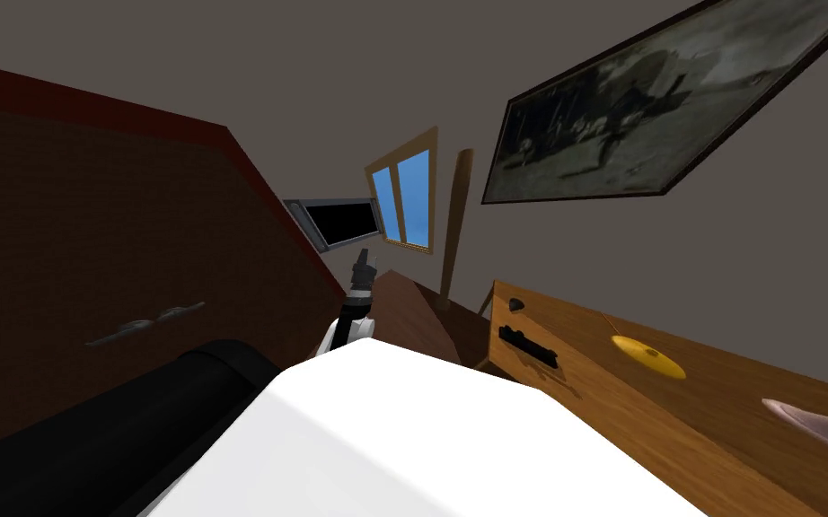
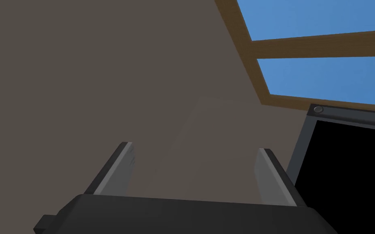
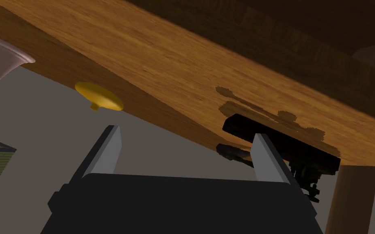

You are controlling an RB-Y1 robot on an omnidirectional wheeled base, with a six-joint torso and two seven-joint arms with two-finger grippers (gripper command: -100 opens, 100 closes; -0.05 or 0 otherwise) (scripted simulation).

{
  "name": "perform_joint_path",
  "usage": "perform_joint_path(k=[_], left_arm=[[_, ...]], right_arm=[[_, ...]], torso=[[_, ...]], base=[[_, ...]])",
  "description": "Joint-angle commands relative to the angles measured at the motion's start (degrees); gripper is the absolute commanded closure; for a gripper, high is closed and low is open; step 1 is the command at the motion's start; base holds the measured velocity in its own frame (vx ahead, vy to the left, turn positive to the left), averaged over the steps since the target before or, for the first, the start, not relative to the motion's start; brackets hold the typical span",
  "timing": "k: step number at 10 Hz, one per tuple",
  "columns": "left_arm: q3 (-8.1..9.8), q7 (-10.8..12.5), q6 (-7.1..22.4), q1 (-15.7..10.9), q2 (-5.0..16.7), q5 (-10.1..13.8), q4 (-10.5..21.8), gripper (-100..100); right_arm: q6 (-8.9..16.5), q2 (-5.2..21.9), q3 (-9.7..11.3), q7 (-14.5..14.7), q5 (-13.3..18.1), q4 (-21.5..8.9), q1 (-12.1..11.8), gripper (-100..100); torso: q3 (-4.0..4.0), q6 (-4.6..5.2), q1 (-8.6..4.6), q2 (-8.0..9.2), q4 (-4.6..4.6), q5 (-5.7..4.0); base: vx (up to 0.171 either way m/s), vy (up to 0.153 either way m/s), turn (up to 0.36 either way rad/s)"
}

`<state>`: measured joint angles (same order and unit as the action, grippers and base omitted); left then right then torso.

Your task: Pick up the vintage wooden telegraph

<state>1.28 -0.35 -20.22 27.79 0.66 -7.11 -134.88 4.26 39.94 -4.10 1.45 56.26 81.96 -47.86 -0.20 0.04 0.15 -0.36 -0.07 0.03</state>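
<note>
1. head view: the dark telegraph (image 1: 526,345) sits on the wooden table (image 1: 726,404) near its corner, with a yellow disc (image 1: 647,356) further along.
2. left wrist view: the left gripper (image 2: 195,147) faces a wall, fingers spread wide, holding nothing.
3. right wrist view: the right gripper (image 3: 186,131) is wide apart and empty. the telegraph lies just past one finger, at the table's edge.

Room of a home: wooden table (image 1: 744,404), framed picture (image 1: 637,117), small window (image 1: 403,193).

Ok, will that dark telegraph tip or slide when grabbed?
The telegraph looks long and low, so probably rigid and unlikely to tip. Small parts protrude at one end, possibly fragile. It may slide on the table.
</note>
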Motion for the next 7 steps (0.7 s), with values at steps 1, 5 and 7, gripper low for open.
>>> perform_joint_path(k=[1, 5, 7], left_arm=[[0.00, 0.00, 0.00, 0.00, 0.00, 0.00, 0.00, 0], [0.00, 0.00, 0.00, 0.00, 0.00, 0.00, 0.00, 0], [0.00, 0.00, 0.00, 0.00, 0.00, 0.00, 0.00, 0]], right_arm=[[0.97, 1.71, 1.09, -0.33, 1.25, -1.70, 0.50, -100], [2.27, 4.25, 2.07, -0.53, 6.84, -6.32, -0.74, -100], [2.71, 5.36, 2.64, -0.64, 9.47, -8.50, -1.30, -100]], torso=[[0.00, 0.00, 0.00, 0.00, 0.00, 0.00], [0.03, 0.00, 0.00, 0.05, 0.01, 0.00], [0.00, -0.01, 0.01, -0.01, 0.01, 0.00]], base=[[0.040, 0.034, 0.136], [0.046, 0.036, 0.201], [0.064, 0.041, 0.195]])
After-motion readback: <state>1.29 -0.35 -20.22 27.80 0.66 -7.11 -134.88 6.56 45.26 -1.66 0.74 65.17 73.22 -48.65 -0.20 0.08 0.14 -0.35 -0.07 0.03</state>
